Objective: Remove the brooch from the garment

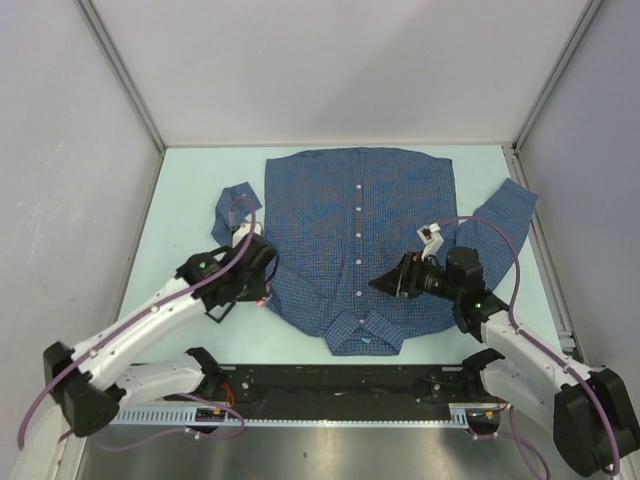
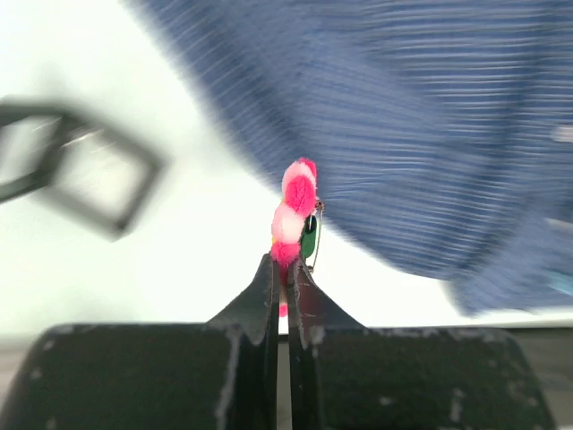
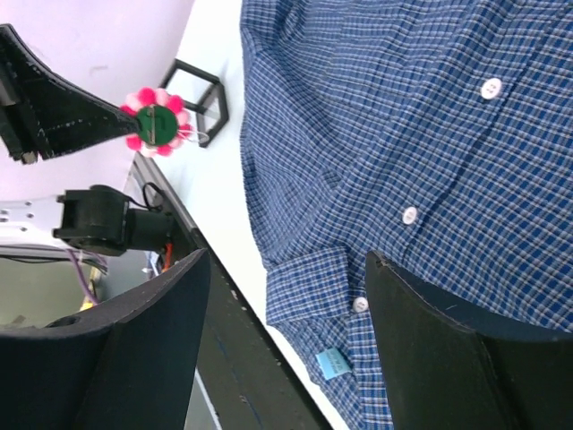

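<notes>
The left gripper [image 2: 285, 264] clenches the brooch [image 2: 295, 210] by its edge, clear of the shirt [image 1: 360, 230]. The right gripper [image 3: 286, 260] is spread above it, perhaps to hold it down.

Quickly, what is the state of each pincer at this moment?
Left pincer: closed, holding the small pink flower-shaped brooch.
Right pincer: open, holding nothing, over the blue checked shirt.

Blurry garment [image 2: 421, 125] in left wrist view
</notes>
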Tool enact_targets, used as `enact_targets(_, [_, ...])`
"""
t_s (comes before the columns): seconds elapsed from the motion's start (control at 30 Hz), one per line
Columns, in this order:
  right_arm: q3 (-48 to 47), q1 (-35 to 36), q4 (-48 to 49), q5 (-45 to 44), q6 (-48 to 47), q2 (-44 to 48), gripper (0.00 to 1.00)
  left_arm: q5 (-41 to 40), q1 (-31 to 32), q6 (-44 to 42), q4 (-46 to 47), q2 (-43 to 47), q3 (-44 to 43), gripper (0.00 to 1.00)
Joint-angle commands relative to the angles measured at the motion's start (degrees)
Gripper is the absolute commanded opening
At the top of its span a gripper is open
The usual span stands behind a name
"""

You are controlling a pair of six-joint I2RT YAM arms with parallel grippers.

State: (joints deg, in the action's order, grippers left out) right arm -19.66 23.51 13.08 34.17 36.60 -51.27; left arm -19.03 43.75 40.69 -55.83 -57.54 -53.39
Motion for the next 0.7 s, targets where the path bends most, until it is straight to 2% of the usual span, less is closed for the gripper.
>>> enact_targets(0.0, [-2.8,0.6,1.4,-0.7,-3.9,-0.9,0.72,-15.8,-0.2,4.1,-20.9,-5.9,-5.8,0.00])
enact_targets(0.1, [-3.5,3.3,0.9,-2.4,-5.4,-0.2,0.72,-17.6,-0.3,3.9,-20.6,-11.6,-6.9,0.00])
enact_targets(0.17, [-3.8,4.1,1.2,-2.6,-5.9,0.5,0.72,-22.8,-0.2,8.4,-25.7,-18.1,-9.4,0.00])
enact_targets(0.4, [-4.1,6.1,-0.1,-5.1,-7.2,3.3,0.73,-30.5,-0.4,15.6,-26.5,-28.6,-10.5,0.00])
enact_targets(0.67, [-4.1,6.6,-2.4,-7.6,-8.5,4.8,0.73,-33.6,-2.6,13.0,-22.3,-38.6,-9.7,0.00])
